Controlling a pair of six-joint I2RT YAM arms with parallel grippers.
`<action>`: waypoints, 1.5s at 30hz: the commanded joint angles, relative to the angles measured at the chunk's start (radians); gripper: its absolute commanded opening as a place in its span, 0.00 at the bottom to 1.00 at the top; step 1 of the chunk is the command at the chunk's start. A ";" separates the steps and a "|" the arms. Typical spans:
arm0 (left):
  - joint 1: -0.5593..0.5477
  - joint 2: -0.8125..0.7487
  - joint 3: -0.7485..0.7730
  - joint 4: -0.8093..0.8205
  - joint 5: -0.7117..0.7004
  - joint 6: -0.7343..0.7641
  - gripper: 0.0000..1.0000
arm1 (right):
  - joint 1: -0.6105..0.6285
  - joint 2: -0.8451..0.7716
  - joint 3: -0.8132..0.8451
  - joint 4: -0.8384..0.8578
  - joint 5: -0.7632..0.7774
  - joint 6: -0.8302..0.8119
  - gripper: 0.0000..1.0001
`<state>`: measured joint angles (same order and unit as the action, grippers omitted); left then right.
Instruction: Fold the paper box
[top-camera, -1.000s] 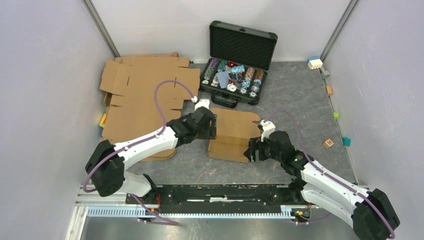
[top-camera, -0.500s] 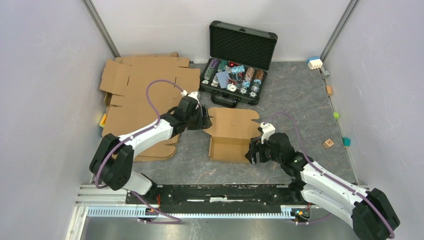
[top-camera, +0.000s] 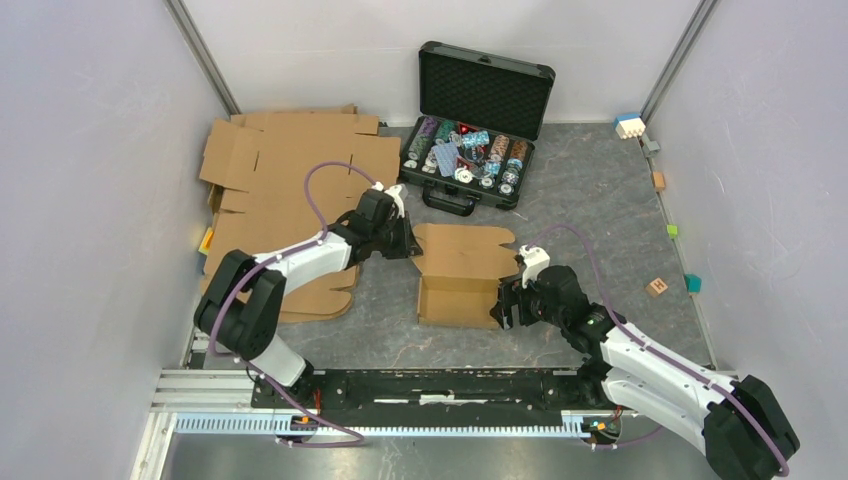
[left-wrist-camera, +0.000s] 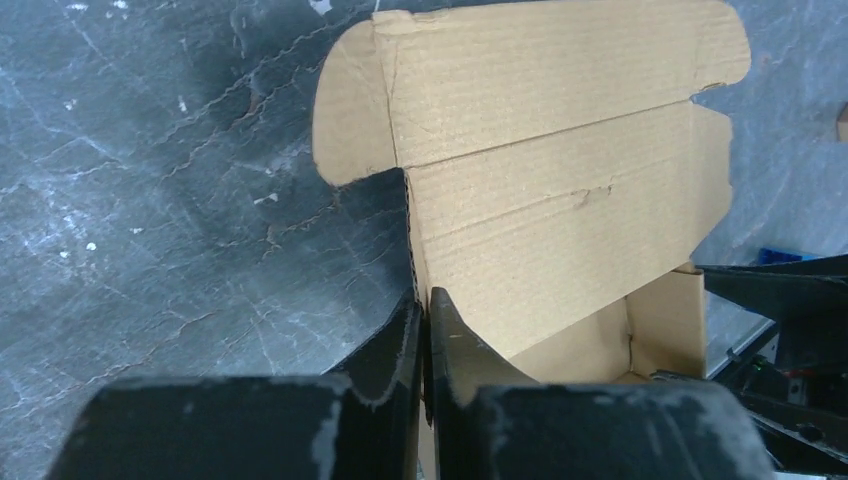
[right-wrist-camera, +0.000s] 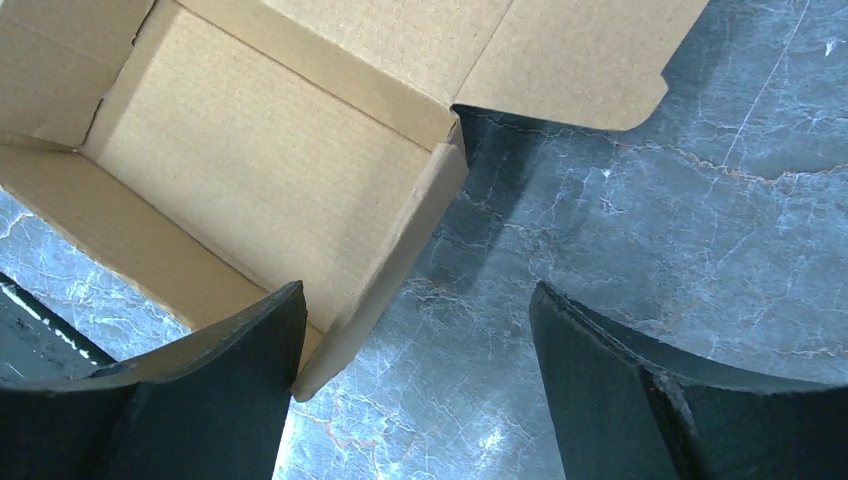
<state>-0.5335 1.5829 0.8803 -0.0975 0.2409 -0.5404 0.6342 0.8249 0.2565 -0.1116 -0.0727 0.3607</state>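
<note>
Top view: the paper box (top-camera: 463, 272) sits mid-counter (top-camera: 600, 200), its tray open and its lid flap lying toward the far side. Left wrist: the left tool (left-wrist-camera: 425, 305) is pressed together on the lid's side edge; the lid should be swung over along its crease, not dragged. Right wrist: the right tool (right-wrist-camera: 415, 292), spread astride the tray's side wall, should brace it.

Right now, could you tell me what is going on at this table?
Two robot arms are folding a small brown cardboard box. The left pincer is pinched shut on the left edge of its open lid, while the right pincer stands open astride the box's right wall. The walls are up; the lid is not yet closed.
</note>
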 joint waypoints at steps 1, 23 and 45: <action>0.003 -0.068 -0.011 0.073 0.046 0.041 0.08 | 0.002 -0.002 0.022 0.025 0.023 -0.035 0.91; -0.026 -0.353 -0.279 0.367 0.025 0.171 0.02 | -0.033 -0.048 0.189 0.019 0.038 -0.112 0.98; -0.033 -0.451 -0.402 0.517 0.014 0.175 0.02 | -0.315 0.183 0.158 0.353 -0.367 -0.008 0.98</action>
<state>-0.5591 1.1484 0.4820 0.3676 0.2455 -0.3943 0.3580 0.9524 0.4297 0.0837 -0.3023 0.3088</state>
